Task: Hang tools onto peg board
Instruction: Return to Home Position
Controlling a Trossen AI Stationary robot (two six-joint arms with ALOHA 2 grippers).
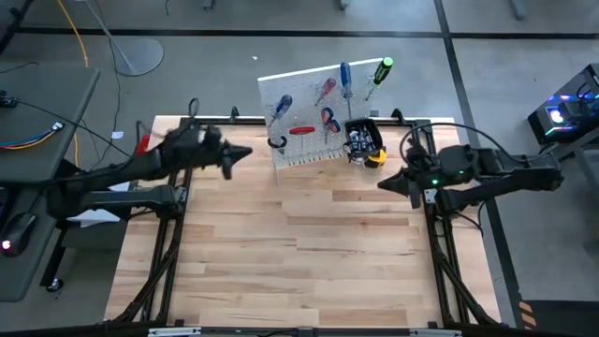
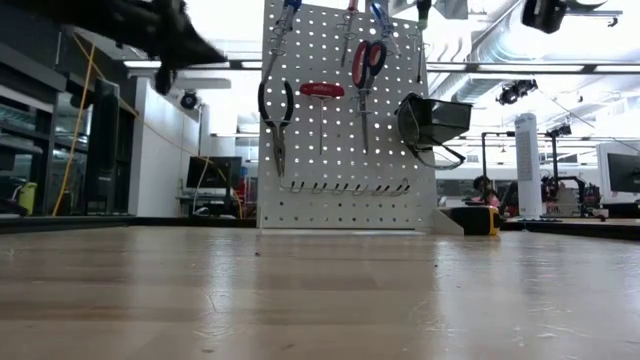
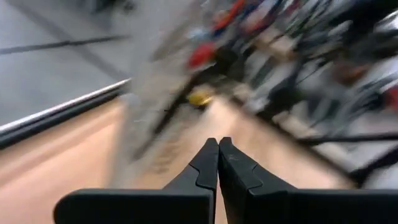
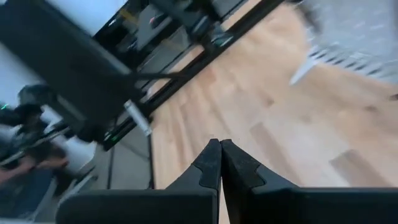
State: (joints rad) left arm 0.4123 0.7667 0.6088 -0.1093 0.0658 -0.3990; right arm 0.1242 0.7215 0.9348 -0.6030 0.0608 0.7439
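White peg board full of small holes [image 2: 320,150]: no words could be read.
Yellow and black tape measure [image 2: 478,220]: nothing could be read.

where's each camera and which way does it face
High view: above the table, straight down; both arms, left tool, right tool, peg board.
Low view: table-top height, level toward peg board; arms at top.
Left wrist view: left arm, past its shut tool, across table.
Right wrist view: right arm, past its shut tool, onto table.
High and low share peg board.
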